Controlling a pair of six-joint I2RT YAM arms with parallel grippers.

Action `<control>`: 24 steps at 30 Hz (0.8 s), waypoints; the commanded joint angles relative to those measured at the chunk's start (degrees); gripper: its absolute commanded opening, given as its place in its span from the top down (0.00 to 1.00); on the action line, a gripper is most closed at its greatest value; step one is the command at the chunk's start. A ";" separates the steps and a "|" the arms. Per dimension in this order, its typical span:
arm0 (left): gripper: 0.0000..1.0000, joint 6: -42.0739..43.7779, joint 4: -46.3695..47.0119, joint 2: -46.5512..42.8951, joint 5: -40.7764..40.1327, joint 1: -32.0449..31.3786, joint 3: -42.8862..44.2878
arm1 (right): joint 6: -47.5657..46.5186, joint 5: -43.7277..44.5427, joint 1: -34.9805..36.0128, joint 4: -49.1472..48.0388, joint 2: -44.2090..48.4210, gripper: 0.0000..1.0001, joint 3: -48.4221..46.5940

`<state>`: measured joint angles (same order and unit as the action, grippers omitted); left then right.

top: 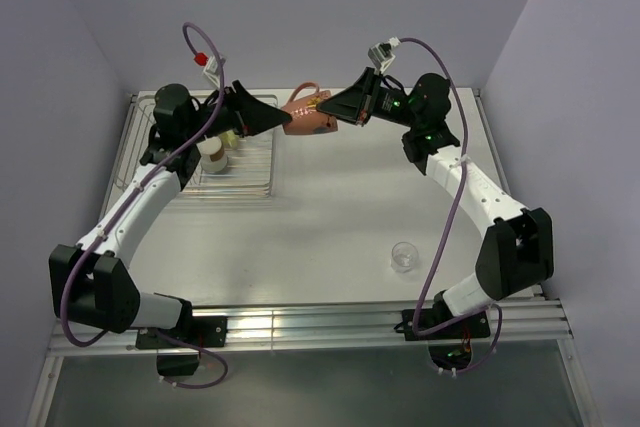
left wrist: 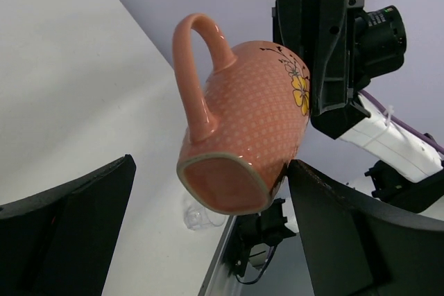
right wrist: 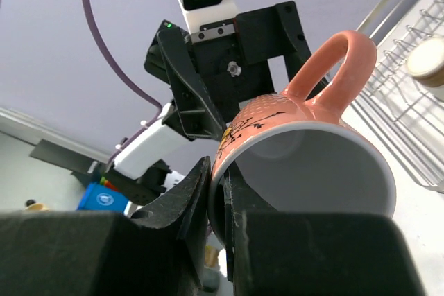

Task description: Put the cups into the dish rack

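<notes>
Judging by the shallow silver wire dish rack (top: 250, 175), you're partway: at least one pale cup (top: 213, 154) stands inside. The salmon-pink, white-lined mug (top: 308, 117) hangs just beside the rack, rim pinched by the right gripper (right wrist: 216, 171); the left gripper (top: 272, 117) gapes around its base, not gripping. A clear glass tumbler (top: 404, 257) waits on the table (top: 330, 207), well apart. Your left arm (top: 150, 192) overhangs the rack.

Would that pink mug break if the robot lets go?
Probably. The pink mug looks glazed ceramic, so likely hard, breakable and slippery. The right gripper pinches only its rim above the table, so it might tilt.
</notes>
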<state>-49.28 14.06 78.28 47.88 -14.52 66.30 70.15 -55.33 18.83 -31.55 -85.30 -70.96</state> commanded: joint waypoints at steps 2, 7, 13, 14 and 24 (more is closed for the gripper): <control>0.01 -1.88 5.97 0.99 1.26 -1.47 1.02 | 7.01 -1.01 0.59 -15.11 -0.04 1.00 -0.94; 0.01 -3.36 9.21 1.70 1.34 -1.82 0.06 | 10.18 -1.45 1.29 -18.55 -1.54 1.00 -1.90; 0.01 -5.57 11.60 3.10 2.04 -3.05 0.67 | 10.79 -0.92 2.26 -19.68 -2.77 1.00 -2.61; 0.01 -5.74 11.77 3.37 2.04 -3.40 0.67 | 11.06 -0.92 2.44 -20.04 -2.94 1.00 -2.69; 0.12 -6.97 13.53 3.37 2.04 -4.46 -0.47 | 11.06 -0.13 3.49 -20.74 -4.96 1.00 -3.05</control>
<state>-56.18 24.36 81.65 49.67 -18.68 66.08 80.03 -56.16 21.41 -44.69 -90.35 -70.83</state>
